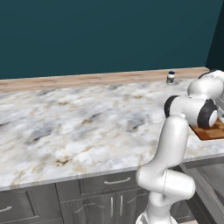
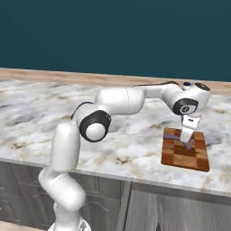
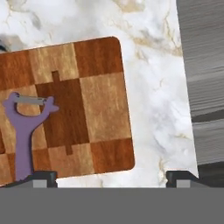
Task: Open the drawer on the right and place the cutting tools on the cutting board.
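Note:
The checkered wooden cutting board [image 2: 195, 159] lies on the marble counter near its front edge, and its corner shows past the arm [image 1: 215, 132]. My gripper [image 2: 187, 141] hangs just above the board, open and holding nothing. In the hand view a purple Y-shaped cutting tool [image 3: 24, 131] lies flat on the cutting board [image 3: 96, 100]. Its handle runs down to my left fingertip [image 3: 41, 177], while the gripper [image 3: 111, 177] stands wide over the board's corner. A slim purple tool [image 2: 173, 136] shows on the board's far side. The drawer [image 2: 189, 210] is pulled out below the counter, and its grey inside [image 3: 205, 65] shows beside the board.
A small dark-capped jar [image 1: 170, 78] stands at the back of the counter by the wooden backsplash. The marble counter [image 1: 78, 122] stretches wide to the left. Shut cabinet drawers with metal handles [image 1: 117, 180] run under its front edge.

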Motion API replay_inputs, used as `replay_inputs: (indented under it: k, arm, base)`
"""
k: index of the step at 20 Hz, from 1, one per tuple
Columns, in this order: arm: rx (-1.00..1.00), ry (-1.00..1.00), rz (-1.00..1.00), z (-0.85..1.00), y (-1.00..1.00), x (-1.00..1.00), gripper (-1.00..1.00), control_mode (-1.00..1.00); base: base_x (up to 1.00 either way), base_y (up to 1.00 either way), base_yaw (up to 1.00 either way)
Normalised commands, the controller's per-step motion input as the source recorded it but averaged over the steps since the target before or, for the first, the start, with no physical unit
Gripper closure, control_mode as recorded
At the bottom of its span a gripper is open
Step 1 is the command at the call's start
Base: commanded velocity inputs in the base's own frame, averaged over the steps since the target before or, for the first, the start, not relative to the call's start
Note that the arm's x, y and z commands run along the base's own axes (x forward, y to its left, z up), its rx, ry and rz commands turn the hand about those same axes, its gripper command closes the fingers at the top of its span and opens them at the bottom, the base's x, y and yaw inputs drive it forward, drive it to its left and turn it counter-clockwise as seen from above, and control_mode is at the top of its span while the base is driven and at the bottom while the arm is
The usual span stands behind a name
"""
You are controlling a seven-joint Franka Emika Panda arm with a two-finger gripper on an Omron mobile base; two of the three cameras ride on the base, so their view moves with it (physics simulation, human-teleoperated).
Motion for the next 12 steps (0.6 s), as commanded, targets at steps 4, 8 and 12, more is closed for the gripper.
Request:
replay_inputs:
  k: [4,8,12]
  arm:
    - [-0.15,-0.18,0.2,0.05,0.45,-1.0,-1.0,-1.0]
    - [-0.19,-0.21,0.22,0.03,0.56,-1.0,-1.0,-1.0]
    - [-0.22,-0.19,0.24,0.08,0.54,-1.0,-1.0,-1.0]
  base:
    - [0.0,0.0,0.0]
    - [0.0,0.0,0.0]
    - [0.0,0.0,0.0]
